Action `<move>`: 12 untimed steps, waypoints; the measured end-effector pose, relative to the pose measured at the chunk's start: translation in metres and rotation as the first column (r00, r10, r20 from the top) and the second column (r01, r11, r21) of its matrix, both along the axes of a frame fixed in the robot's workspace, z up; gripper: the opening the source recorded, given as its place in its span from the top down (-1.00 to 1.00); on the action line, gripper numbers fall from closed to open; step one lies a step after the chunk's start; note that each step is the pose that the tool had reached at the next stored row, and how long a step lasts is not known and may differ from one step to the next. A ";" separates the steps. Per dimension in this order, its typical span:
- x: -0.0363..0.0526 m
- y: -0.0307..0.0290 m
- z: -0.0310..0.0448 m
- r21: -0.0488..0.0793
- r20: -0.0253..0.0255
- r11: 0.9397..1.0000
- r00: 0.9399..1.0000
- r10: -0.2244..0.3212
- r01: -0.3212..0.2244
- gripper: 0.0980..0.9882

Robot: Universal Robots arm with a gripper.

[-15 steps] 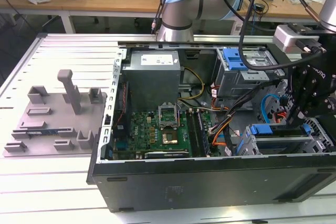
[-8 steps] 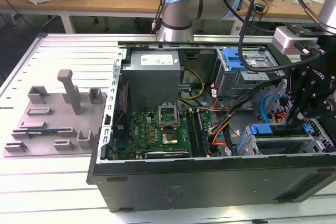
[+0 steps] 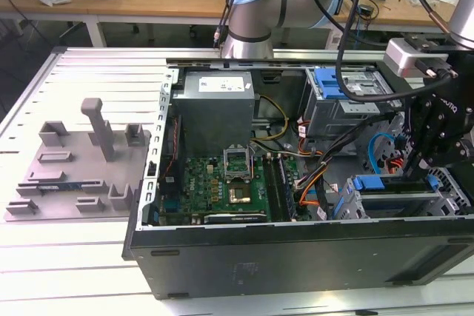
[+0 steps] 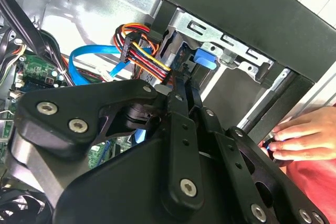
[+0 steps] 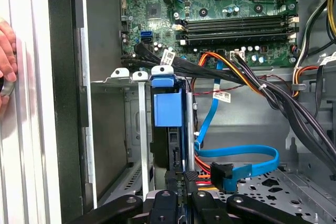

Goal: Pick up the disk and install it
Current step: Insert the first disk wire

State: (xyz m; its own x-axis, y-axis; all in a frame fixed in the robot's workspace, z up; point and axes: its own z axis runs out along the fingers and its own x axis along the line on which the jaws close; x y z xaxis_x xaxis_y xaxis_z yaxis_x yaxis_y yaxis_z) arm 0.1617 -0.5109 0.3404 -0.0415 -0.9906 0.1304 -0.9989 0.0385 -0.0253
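At the exterior view's lower right, the gripper point(image 3: 409, 172) fingers pinch the disk point(image 3: 372, 183); tilt could jam it in the cage point(image 3: 444, 199); cables point(image 3: 315, 175) could snag.

The gripper point(image 4: 185, 86), a black linkage with silver screws, pointed into the open computer case point(image 4: 247, 9) toward the metal drive cage point(image 4: 210, 32), which sat against the case's black side wall. The blue frame of the disk point(image 4: 206, 59) showed in the cage, just beyond the gripper's tip. A bundle of coloured power wires point(image 4: 142, 51) ran beside the cage, with a flat blue data cable point(image 4: 89, 59) next to it. A green motherboard point(image 4: 34, 74) lay deeper inside. A person's hand point(image 4: 304, 140) lay at the case's outer edge, with red fabric point(image 4: 315, 182) beside it.
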 end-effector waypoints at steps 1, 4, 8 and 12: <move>0.0000 0.0000 0.0000 0.000 0.000 1.000 1.000 0.000 0.000 0.85; 0.0001 0.0000 0.0000 0.000 0.000 1.000 1.000 0.000 0.000 0.85; 0.0001 0.0000 0.0023 0.000 0.000 1.000 1.000 0.000 0.000 0.85; 0.0001 -0.0002 0.0028 0.000 0.000 1.000 1.000 0.000 0.000 0.85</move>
